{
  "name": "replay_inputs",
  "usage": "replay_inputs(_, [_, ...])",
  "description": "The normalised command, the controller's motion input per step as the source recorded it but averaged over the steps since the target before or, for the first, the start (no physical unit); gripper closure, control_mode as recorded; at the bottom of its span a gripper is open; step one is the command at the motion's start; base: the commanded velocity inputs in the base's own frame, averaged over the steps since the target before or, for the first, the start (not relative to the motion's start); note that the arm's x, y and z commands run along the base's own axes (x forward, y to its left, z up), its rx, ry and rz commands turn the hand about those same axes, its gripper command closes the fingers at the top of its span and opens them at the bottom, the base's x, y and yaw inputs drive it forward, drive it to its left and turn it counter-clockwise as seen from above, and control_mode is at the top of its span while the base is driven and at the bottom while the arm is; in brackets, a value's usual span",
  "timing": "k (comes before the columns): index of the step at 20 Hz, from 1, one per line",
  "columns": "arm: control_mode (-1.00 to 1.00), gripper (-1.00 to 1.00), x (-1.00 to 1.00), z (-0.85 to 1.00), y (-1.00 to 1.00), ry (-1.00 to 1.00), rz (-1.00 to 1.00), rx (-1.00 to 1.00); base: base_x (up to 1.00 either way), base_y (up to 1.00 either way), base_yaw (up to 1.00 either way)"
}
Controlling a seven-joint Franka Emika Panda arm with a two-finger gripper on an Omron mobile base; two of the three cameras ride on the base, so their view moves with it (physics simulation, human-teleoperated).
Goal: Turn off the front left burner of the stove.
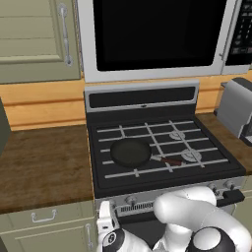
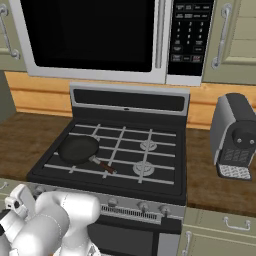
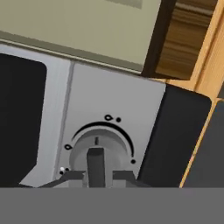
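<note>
The stove (image 1: pixel 142 99) is a black-topped range with a steel front. A round black skillet (image 1: pixel 130 152) sits on the grates over the front left burner (image 1: pixel 114 172). My hand (image 1: pixel 105 220) is low against the left end of the stove's front panel. In the hand view a round silver knob (image 3: pixel 98 142) with a black arc and small markings around it is right ahead. My gripper (image 3: pixel 96 175) is shut on the knob, one finger on each side of its raised middle bar.
A large microwave (image 1: pixel 152 34) hangs above the stove. A grey appliance (image 2: pixel 234 137) stands on the right counter, and a wooden counter (image 1: pixel 44 162) lies to the left. Other knobs (image 2: pixel 144 205) line the front panel. Cabinet drawers (image 1: pixel 44 216) sit below the left counter.
</note>
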Motion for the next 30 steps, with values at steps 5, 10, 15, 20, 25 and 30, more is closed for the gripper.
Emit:
replay_inputs(5, [-1.0, 1.0, 0.3, 0.24, -0.15, 0.12, -0.01, 0.39, 0.0, 0.0, 0.0])
replay_inputs(10, [-1.0, 1.0, 0.44, 0.26, -0.21, 0.13, -0.01, 0.49, 0.0, 0.0, 0.0])
replay_inputs(15, [-1.0, 1.0, 0.62, 0.31, -0.16, 0.12, -0.01, 0.51, 0.0, 0.0, 0.0])
replay_inputs(20, [-1.0, 1.0, 0.59, 0.18, -0.15, 0.1, -0.02, 0.57, 0.0, 0.0, 0.0])
replay_inputs(25, [-1.0, 1.0, 0.57, 0.19, -0.14, 0.05, -0.03, 0.62, 0.0, 0.0, 0.0])
replay_inputs(30, [-1.0, 1.0, 0.69, 0.28, -0.06, 0.04, -0.05, 0.6, 0.0, 0.0, 0.0])
